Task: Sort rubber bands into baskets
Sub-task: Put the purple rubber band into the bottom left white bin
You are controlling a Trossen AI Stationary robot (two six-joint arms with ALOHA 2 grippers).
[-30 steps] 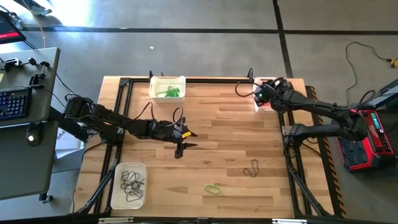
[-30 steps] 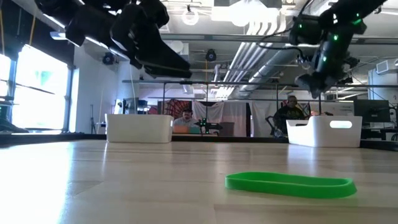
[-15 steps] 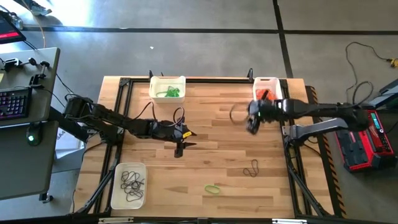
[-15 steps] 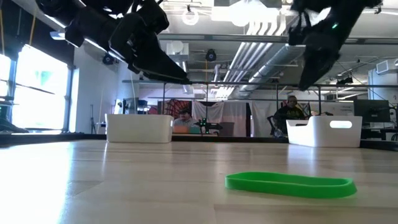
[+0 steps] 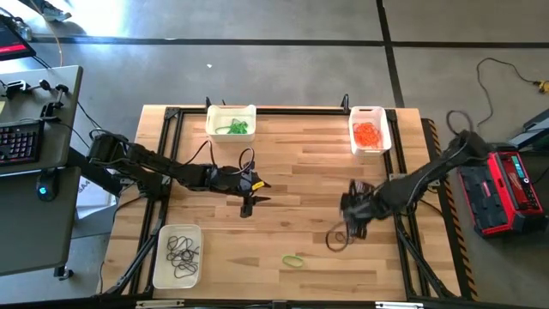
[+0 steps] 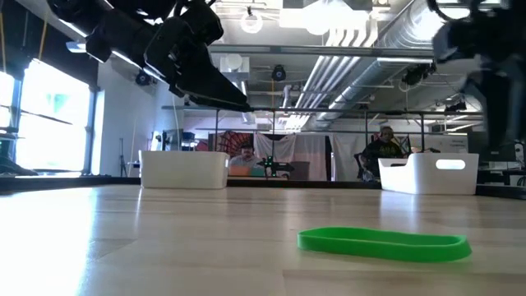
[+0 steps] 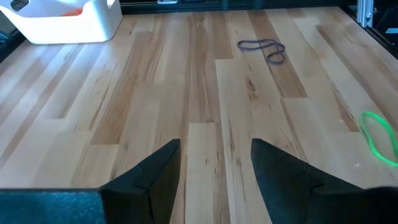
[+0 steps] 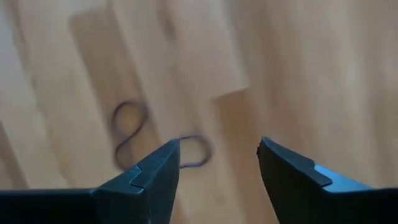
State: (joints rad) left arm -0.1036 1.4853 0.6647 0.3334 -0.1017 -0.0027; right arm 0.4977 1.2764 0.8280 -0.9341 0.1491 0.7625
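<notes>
Right gripper (image 8: 214, 168) hangs part open and empty above the dark rubber band (image 8: 134, 140), which lies on the table (image 5: 300, 172) a little to the side of its fingertips; shift over it, lower straight, straddle one loop, then close.

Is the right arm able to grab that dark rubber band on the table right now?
Probably yes. The right gripper is open and hangs a little to the side of the dark rubber band, which lies alone on bare wood. Nothing sits between them, so it likely only needs to shift over and go down.
</notes>
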